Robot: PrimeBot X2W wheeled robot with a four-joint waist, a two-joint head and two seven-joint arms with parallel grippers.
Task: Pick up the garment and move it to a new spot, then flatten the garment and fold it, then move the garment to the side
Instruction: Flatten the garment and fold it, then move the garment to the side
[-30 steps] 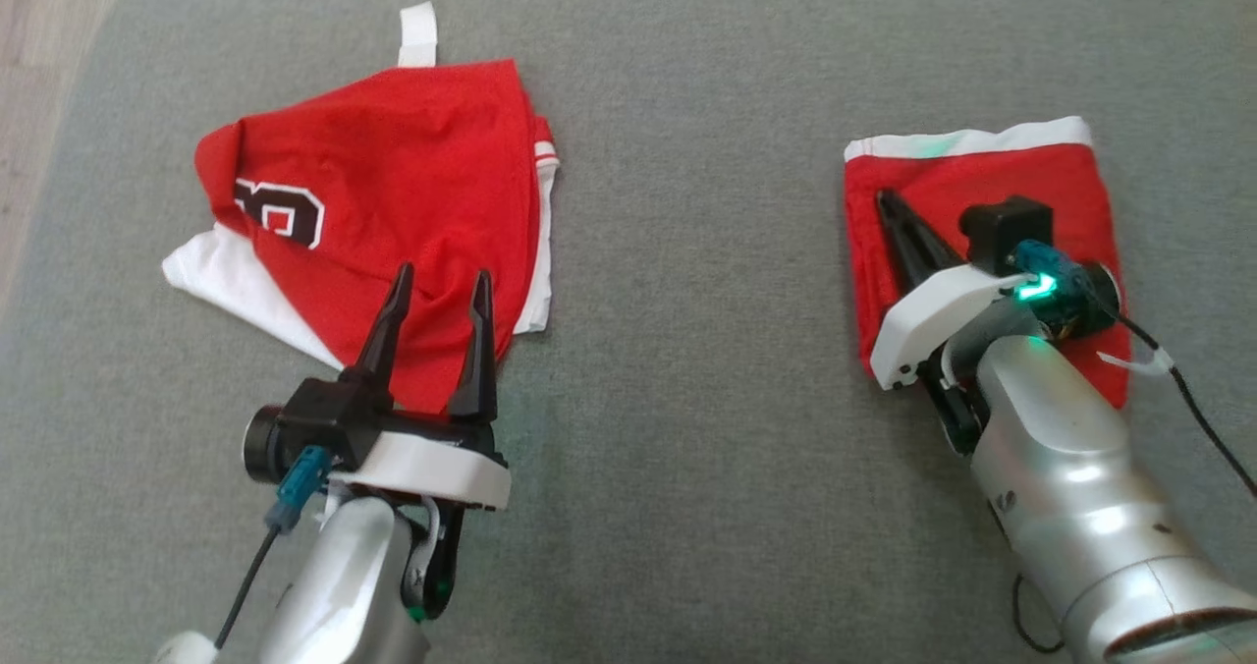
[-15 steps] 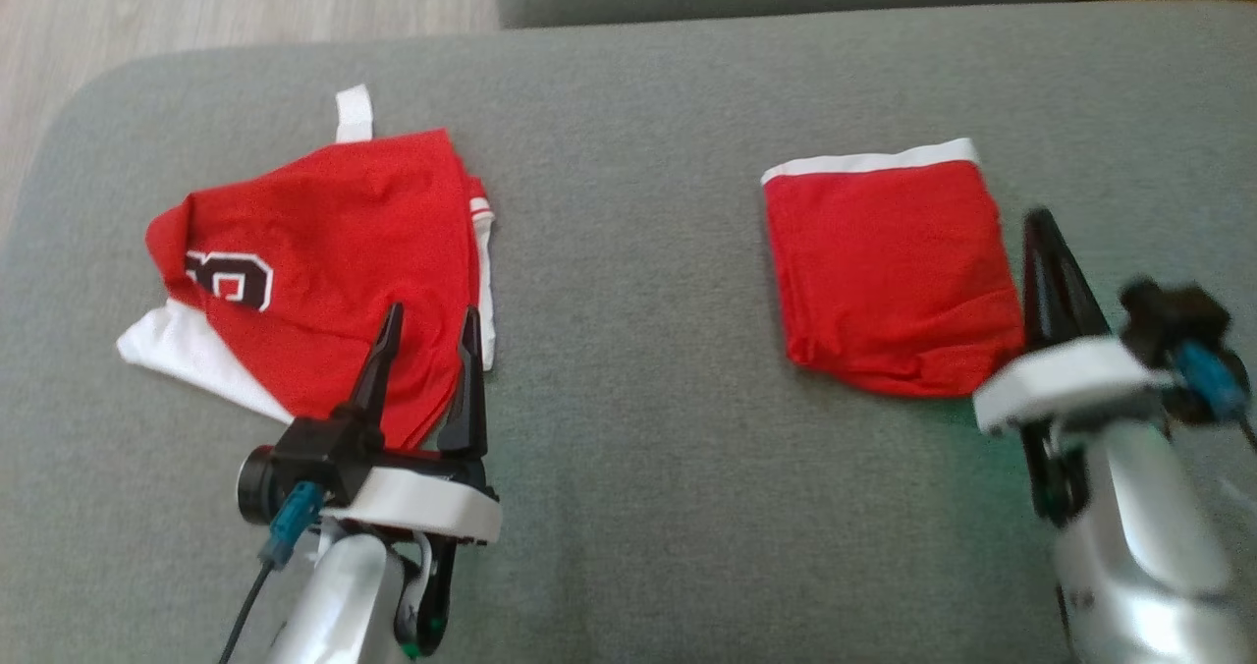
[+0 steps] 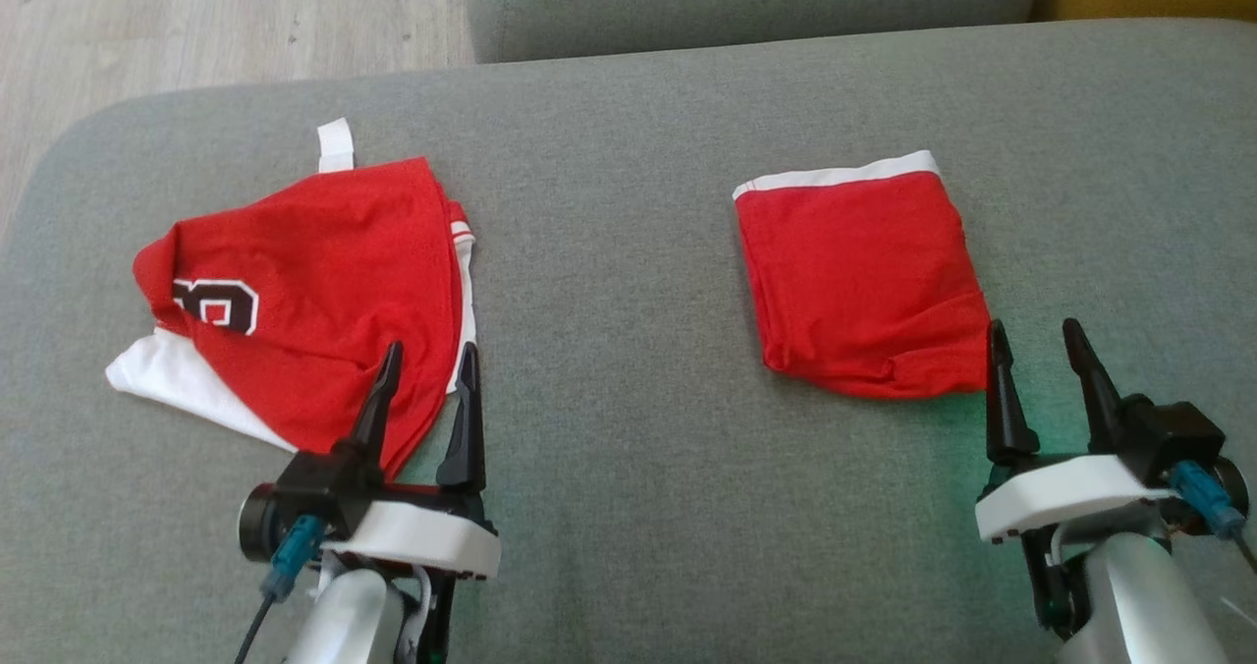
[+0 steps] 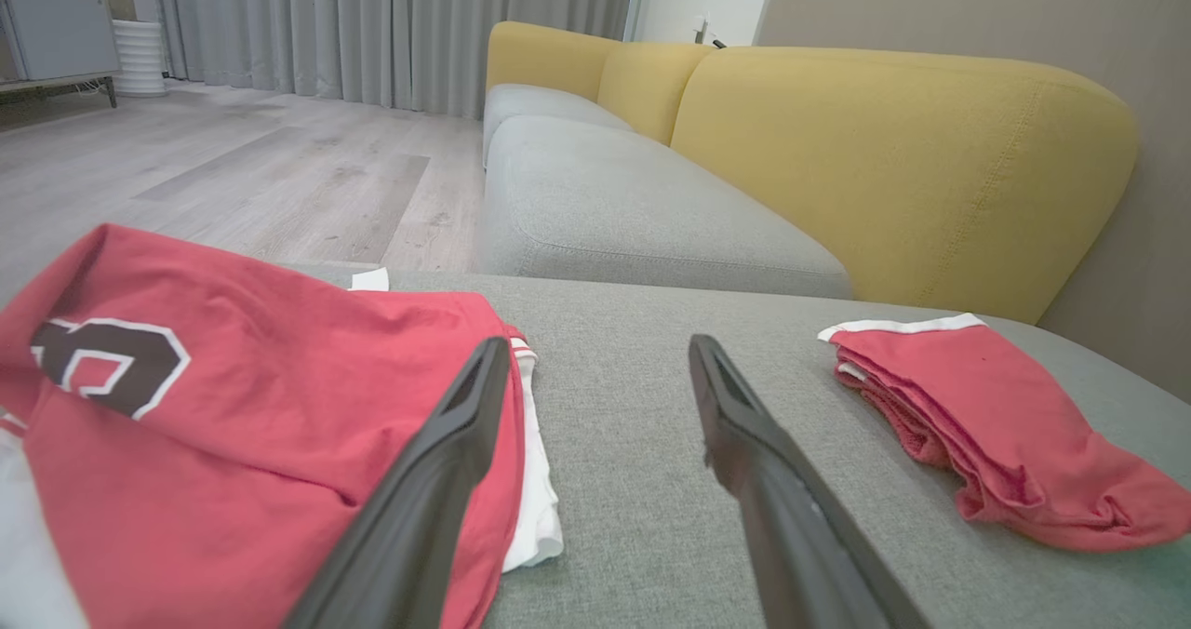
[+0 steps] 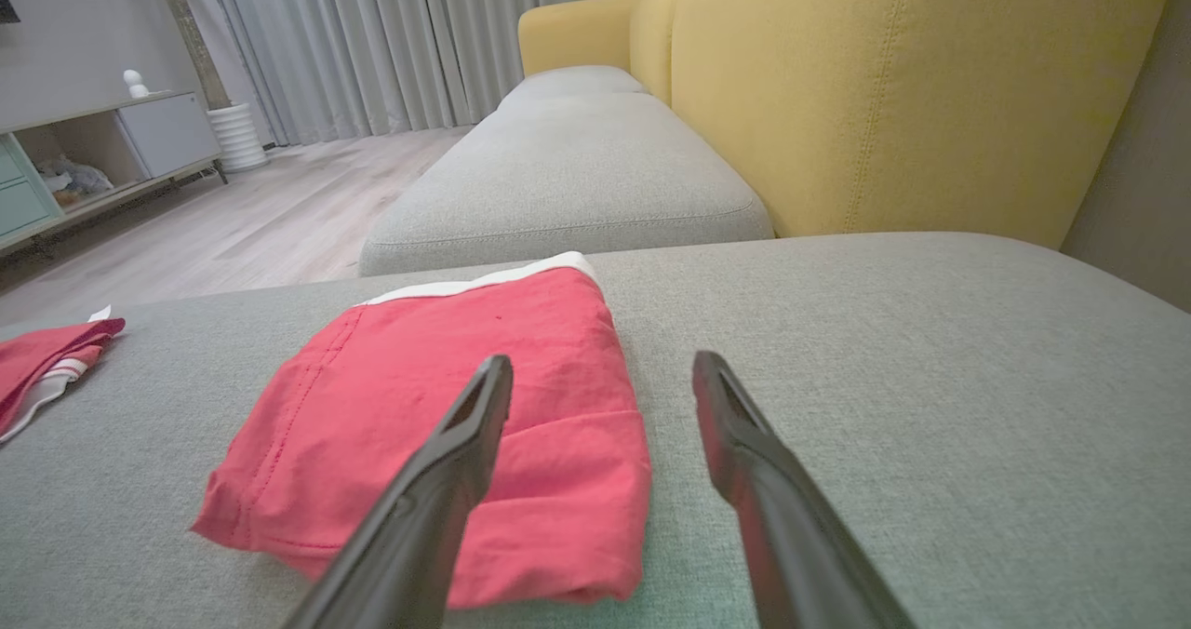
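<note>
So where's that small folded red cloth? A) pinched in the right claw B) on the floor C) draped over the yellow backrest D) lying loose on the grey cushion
D: the folded red garment lies flat on the grey cushion, the right gripper open beside it.

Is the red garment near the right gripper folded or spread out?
Folded. The red garment lies as a compact rectangle on the grey cushion, with stacked layers showing along its edge.

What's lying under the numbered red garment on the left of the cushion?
White fabric pokes out beneath the numbered red garment at its lower left and along its right edge. How far it runs underneath is covered.
</note>
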